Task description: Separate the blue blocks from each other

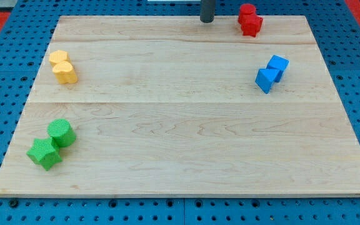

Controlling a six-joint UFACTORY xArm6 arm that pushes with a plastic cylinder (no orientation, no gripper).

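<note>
1. Far left on the pale wooden board [180,144], grained in long planks, two yellow blocks [63,67] with rounded tops touch; nearer, a green cylinder block [61,132] touches a green star-shaped block [44,154]; all look like matte plastic.
2. At the far edge, my tip [207,20], the end of a dark rod with no jaws to open or close, stands well apart from the blue pair; I judge the separating step not yet begun.
3. Just right of it, two red blocks [250,19] sit together.
4. At the right, the blue cube [278,65] touches the blue angular block [266,79]; next, the tip probably must reach their seam and push one away.
</note>
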